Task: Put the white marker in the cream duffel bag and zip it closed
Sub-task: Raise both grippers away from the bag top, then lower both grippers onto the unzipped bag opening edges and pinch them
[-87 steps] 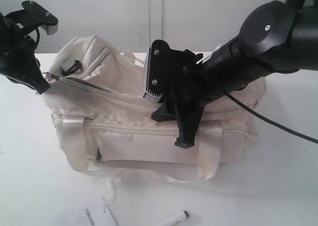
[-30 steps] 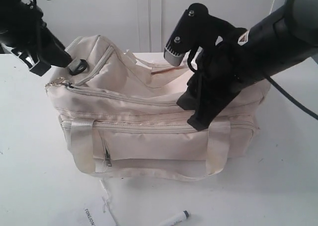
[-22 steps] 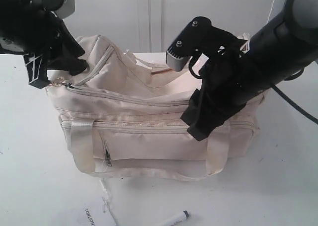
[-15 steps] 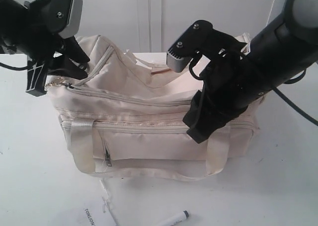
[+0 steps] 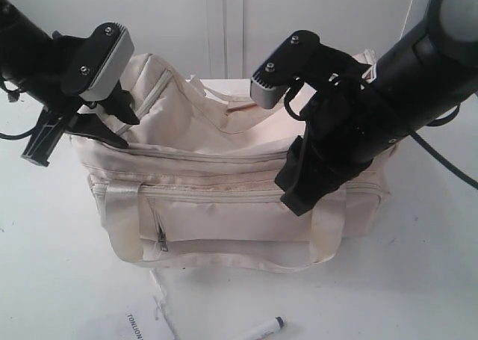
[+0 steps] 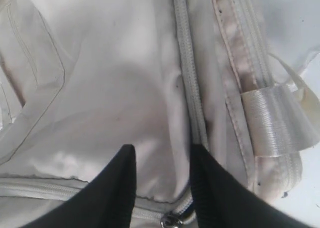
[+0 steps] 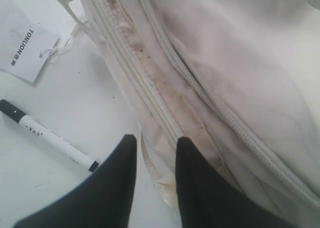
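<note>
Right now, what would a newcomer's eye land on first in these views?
The big cream duffel bag fills the middle of the table, with the left gripper at its top on one end and the right gripper by its front edge on the other. The white marker lies on the table before the bag, beside a paper tag.

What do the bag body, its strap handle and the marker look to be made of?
Cream duffel bag: soft matte woven fabric, judging by its creases and sag. Strap handle: shiny ribbed webbing, probably synthetic. White marker: seemingly smooth plastic barrel with a dark cap.
</note>
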